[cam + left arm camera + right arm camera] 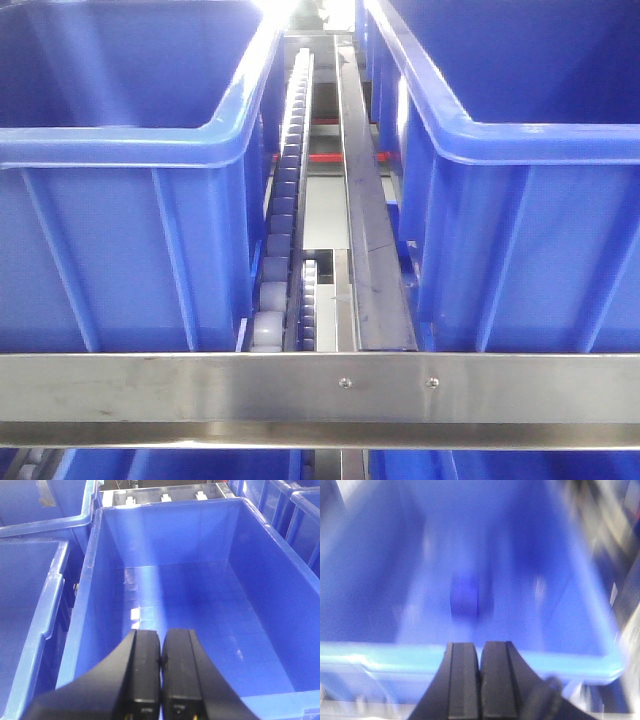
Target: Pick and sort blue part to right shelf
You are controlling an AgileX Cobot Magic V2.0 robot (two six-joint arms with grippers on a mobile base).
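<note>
Only the front view shows the right shelf's steel rail (320, 398), with grey roller tracks (283, 215) running away between two blue bins (120, 150). The left hand (160, 680), fingers pressed together and empty, hangs over a bare bin (240, 545). The right hand (480, 680), likewise closed, faces a blurred bin (470, 662) holding a dark blue part (465, 597); its orientation is unreadable.

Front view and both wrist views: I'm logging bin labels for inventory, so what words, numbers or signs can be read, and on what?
None readable.
Blue bins, steel front rail: no print.
Pale patch on the neighbouring bin: too small to read.
Right wrist view: too blurred.
</note>
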